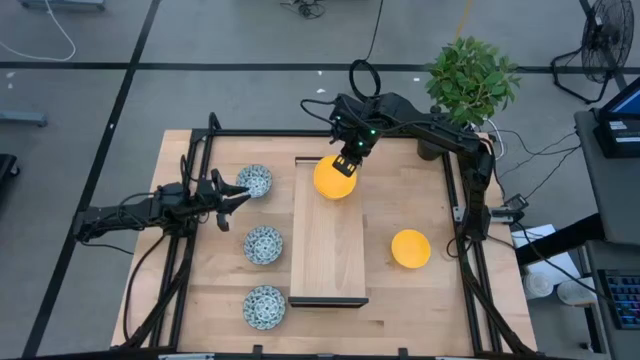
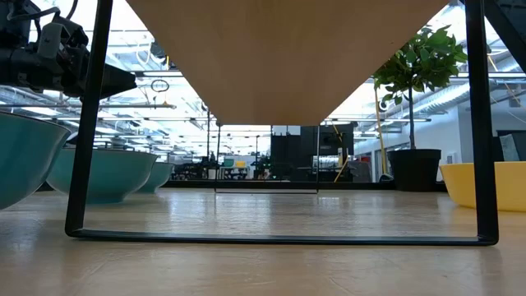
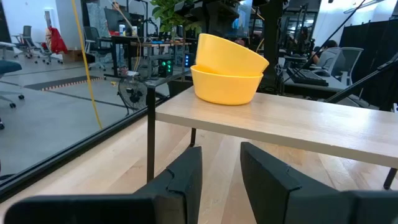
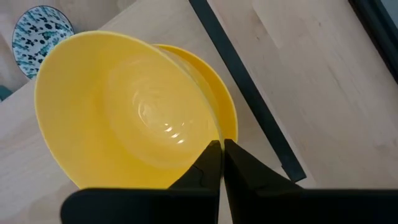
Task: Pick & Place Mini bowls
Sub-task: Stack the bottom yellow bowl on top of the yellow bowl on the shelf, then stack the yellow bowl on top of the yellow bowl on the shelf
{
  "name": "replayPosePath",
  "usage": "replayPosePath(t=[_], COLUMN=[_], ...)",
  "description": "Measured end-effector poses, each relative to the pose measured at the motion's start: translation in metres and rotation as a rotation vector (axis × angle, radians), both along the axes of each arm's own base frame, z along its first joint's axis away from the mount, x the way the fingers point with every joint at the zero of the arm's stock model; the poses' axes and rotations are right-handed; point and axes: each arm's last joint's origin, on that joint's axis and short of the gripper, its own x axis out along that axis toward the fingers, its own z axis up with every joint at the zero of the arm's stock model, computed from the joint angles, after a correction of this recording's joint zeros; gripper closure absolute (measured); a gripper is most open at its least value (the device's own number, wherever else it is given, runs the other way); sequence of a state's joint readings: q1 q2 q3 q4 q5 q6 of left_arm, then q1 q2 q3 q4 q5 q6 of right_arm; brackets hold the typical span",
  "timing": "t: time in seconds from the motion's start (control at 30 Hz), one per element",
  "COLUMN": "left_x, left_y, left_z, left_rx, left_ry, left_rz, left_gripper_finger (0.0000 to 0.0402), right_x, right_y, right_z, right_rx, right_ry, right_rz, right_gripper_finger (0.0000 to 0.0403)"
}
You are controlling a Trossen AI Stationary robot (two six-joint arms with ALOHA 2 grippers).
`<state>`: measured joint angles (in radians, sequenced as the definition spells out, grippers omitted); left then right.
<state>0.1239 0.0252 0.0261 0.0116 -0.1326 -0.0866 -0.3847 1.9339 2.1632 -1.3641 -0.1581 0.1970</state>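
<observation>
**Yellow bowl going onto another on the tray**

The right pincer [image 1: 347, 165] is pinching the rim of a plain bright yellow mini bowl [image 4: 124, 118], tilting it inside a second yellow bowl [image 3: 225, 84] sitting at the far end of the long wooden tray [image 1: 326, 250]. The left wrist view is showing both stacked; overhead they are reading as one. The left pincer [image 1: 237, 196] is waiting narrowly parted, empty, beside a blue-green patterned bowl [image 1: 254, 181].

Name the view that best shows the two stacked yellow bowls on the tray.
Left wrist view: the stacked yellow bowls show side-on, upper one tilted in the lower. Right wrist view looks into them behind the shut right gripper. High view merges them. Low view misses them.
</observation>
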Motion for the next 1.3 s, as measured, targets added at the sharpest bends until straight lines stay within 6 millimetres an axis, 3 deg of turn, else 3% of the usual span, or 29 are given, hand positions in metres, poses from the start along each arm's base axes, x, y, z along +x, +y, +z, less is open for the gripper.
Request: replayPosePath(t=[0.4,0.87,1.07,1.3], left_x=[0.0,0.0,0.0,0.0], left_y=[0.0,0.0,0.0,0.0], left_z=[0.0,0.0,0.0,0.0], left_rx=[0.0,0.0,0.0,0.0], left_ry=[0.0,0.0,0.0,0.0], left_rz=[0.0,0.0,0.0,0.0], left_gripper_finger=[0.0289,0.0289,0.0289,0.0289], right_x=[0.0,-0.001,-0.012,-0.027], right_y=[0.0,0.0,0.003,0.007], right_z=[0.0,0.001,0.017,0.052], right_rx=[0.001,0.0,0.005,-0.105], right_ry=[0.002,-0.001,-0.059,-0.257], right_rz=[0.0,0.0,0.01,0.046], right_gripper_finger=[0.0396,0.0316,0.0291,0.0283])
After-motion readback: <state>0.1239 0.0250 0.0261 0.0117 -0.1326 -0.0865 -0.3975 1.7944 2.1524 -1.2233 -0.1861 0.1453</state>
